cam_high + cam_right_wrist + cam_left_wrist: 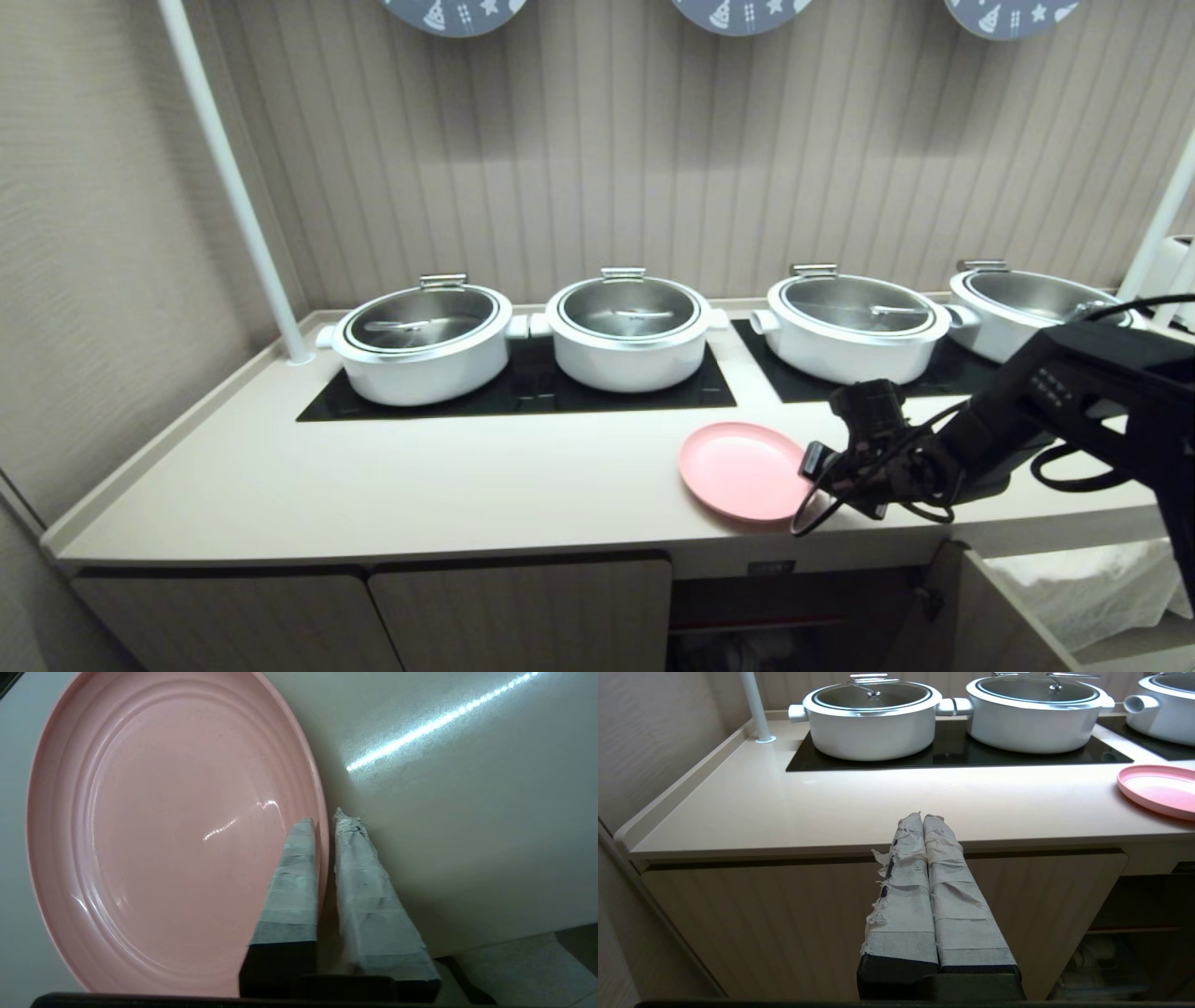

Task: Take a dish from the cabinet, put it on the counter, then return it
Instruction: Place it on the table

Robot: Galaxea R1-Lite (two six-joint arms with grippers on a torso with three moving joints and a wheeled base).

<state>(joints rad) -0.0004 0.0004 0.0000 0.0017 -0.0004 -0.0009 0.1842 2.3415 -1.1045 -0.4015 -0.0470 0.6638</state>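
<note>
The pink dish (742, 469) (163, 826) lies flat on the cream counter (420, 476), close to its front edge and just ahead of the hob. My right gripper (810, 464) (323, 817) sits at the dish's right rim. One finger is over the inside, the other outside, slightly apart with a thin gap beside the rim. The dish (1157, 788) also shows at the edge of the left wrist view. The cabinet (794, 607) below stands open, its door (990, 607) swung out to the right. My left gripper (924, 817) is shut and empty, level with the counter's front edge.
Several white lidded pots (425, 341) stand on black hob panels (523, 387) along the back. A white pole (238, 187) rises at the back left corner. Two shut fluted doors (373, 621) are under the counter's left part. White cloth (1092, 583) lies beyond the open door.
</note>
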